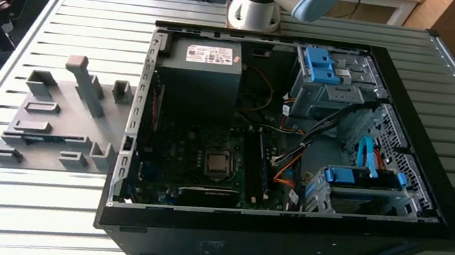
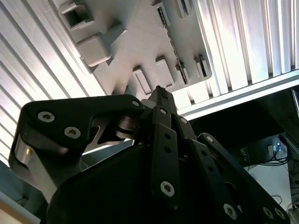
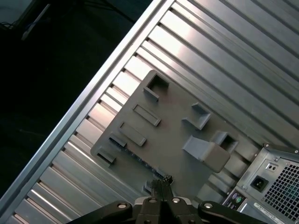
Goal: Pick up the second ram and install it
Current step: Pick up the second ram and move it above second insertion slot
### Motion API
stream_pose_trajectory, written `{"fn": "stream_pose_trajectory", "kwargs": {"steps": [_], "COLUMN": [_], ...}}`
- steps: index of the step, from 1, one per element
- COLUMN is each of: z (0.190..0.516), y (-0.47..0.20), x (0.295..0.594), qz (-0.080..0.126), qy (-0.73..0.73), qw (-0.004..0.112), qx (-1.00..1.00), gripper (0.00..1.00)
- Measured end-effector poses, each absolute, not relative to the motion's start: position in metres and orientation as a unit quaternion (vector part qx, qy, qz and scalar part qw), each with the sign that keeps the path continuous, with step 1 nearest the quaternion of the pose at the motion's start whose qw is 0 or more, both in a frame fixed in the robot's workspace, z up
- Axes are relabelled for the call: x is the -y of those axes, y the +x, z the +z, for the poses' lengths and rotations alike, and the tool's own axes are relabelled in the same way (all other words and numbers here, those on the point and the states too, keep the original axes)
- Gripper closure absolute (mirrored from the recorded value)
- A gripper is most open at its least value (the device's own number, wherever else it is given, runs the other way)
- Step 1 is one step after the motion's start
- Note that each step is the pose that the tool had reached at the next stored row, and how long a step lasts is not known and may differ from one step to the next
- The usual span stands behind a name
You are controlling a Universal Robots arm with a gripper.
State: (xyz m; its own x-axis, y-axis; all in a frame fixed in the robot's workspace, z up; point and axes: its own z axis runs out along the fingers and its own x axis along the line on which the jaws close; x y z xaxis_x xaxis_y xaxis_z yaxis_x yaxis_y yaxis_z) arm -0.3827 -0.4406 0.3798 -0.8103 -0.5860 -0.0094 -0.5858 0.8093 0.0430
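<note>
Gripper (image 3: 163, 180) pressed together, nothing visibly pinched, hangs above the grey fixture tray (image 3: 173, 126). The second ram (image 1: 44, 139) sits in the tray's long slot at the lower left of the exterior view, long axis running left-right across that frame, well apart from the open PC case (image 1: 284, 237). In the first wrist view the tips look over the tray's slotted edge. The ram is sunk in its slot, hard to make out there.

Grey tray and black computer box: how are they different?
The grey tray is pale, low and flat with blocks sticking up; the computer box is black, much bigger and deep, open on top with parts inside. The tray lies at the exterior view's left of the box. Both rest on the slatted metal table.
</note>
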Motion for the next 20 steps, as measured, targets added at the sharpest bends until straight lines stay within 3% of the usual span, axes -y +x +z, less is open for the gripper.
{"fn": "stream_pose_trajectory", "kwargs": {"steps": [20], "z": [0.3798], "y": [-0.3829], "x": [0.4407], "qz": [-0.022], "qy": [0.337], "qw": [0.003], "qx": [0.941], "gripper": [0.89]}}
